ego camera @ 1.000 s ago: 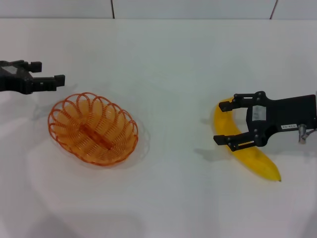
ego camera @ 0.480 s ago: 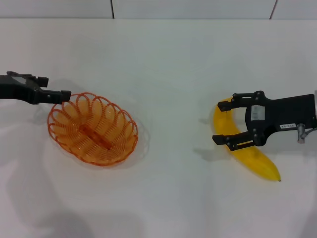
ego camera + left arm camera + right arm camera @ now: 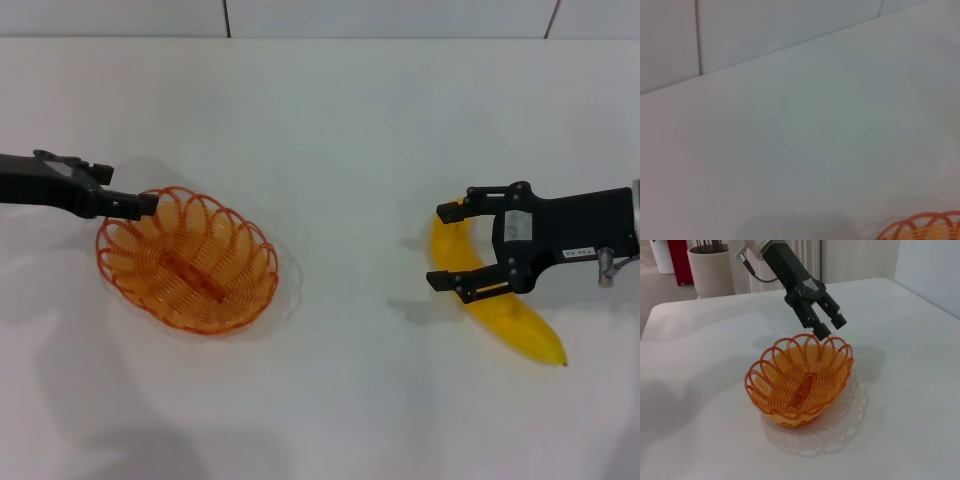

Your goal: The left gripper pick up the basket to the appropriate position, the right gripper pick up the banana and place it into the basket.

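Note:
The orange wire basket (image 3: 188, 260) sits on the white table (image 3: 330, 150) at the left. It also shows in the right wrist view (image 3: 800, 382), and a bit of its rim in the left wrist view (image 3: 920, 227). My left gripper (image 3: 135, 205) is at the basket's far-left rim, fingers pointing down just over the rim in the right wrist view (image 3: 827, 326), wide apart and holding nothing. The yellow banana (image 3: 505, 315) lies at the right. My right gripper (image 3: 442, 247) is open, its two fingers above the banana's upper half.
The table's far edge meets a tiled wall (image 3: 300, 15). Beyond the table in the right wrist view stand a beige pot (image 3: 710, 267) and a red object (image 3: 679, 260).
My left gripper has moved right and down to the basket's rim and has turned edge-on. My right gripper has stayed above the banana, almost still.

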Controlling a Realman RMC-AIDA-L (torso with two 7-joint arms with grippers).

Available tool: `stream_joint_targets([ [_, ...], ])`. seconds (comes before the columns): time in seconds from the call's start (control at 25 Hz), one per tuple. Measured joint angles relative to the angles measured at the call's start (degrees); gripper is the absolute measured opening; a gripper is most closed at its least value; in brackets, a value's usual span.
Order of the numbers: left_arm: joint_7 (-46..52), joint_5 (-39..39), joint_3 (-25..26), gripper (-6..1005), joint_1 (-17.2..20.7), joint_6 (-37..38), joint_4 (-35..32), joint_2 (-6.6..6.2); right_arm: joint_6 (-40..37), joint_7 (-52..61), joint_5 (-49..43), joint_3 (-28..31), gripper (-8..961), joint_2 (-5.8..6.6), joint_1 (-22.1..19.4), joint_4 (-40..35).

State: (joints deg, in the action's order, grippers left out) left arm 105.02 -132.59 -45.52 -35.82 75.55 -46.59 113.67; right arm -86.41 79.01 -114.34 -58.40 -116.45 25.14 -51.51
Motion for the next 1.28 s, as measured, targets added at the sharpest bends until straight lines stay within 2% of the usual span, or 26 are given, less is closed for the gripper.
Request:
stream_joint_targets([
  [0.16, 0.1, -0.6, 0.0, 823, -0.2, -0.1, 0.3, 0.43, 0.0, 0.0, 0.0, -0.3, 884, -0.04, 0.3, 0.2],
  [0.68, 0.3, -3.3, 0.0, 803, -0.8, -3.2, 3.5, 0.66, 0.0, 0.0, 0.0, -0.7, 884, 0.00, 1.0, 1.4],
  [1.28, 0.2, -6.7, 0.0, 780, -2.1, -6.1, 5.5, 1.89, 0.0, 0.0, -0.1, -0.7, 883, 0.00, 1.2, 1.6],
])
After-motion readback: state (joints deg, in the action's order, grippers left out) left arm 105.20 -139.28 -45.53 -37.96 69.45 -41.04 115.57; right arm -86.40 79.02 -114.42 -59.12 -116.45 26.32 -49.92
